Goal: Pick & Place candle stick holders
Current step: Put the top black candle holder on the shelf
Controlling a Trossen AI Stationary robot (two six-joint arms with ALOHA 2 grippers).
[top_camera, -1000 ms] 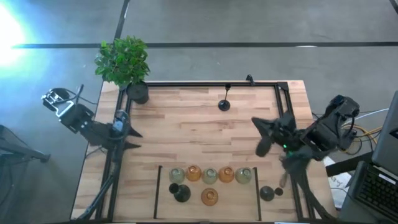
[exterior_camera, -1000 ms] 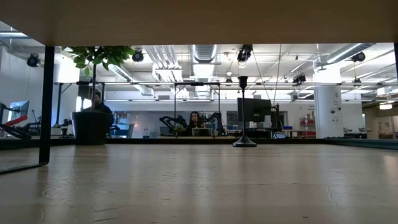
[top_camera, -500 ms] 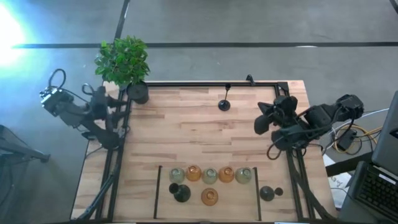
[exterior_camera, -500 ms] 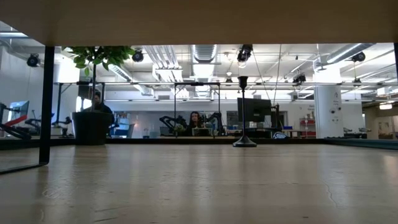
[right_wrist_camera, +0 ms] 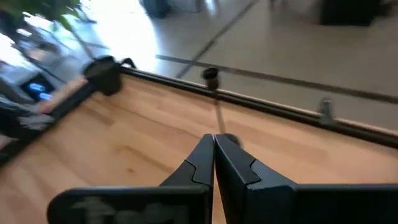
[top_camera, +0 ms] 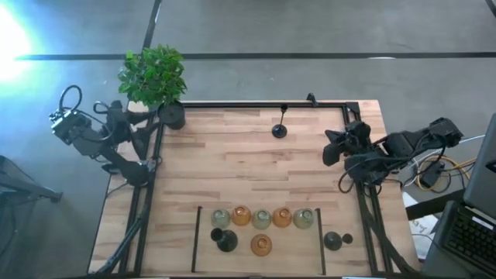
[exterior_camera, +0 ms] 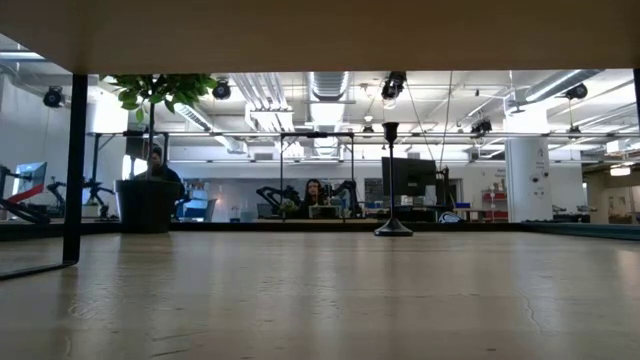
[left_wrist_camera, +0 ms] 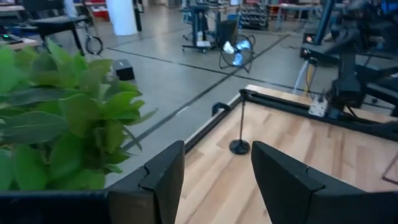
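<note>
- The right gripper hangs over the table's right side with its fingers pressed together on nothing; its wrist view looks straight at the black thin-stemmed candle holder.
- The left gripper sits off the table's left edge, just beside the potted plant. Its fingers are spread apart and empty, and the same stemmed holder shows between them, well away.
- That stemmed holder stands upright near the far rail, apart from both grippers, and is the likely next pick.
- At the near edge, a row of amber and pale glass holders stands between two black bars, with a dark round holder and another amber holder in front. One more dark holder stands outside the right bar.
- Risks, as I judge them: the stem is thin and the holder tall, so an off-centre approach with shut fingers would knock it over; the fingers must part first. The left arm could brush the plant's leaves if it swings inward low.
- Compared with a second ago, both arms have moved: the left from the table's left rail up towards the plant, the right a little towards the far rail. The holders have not moved.
</note>
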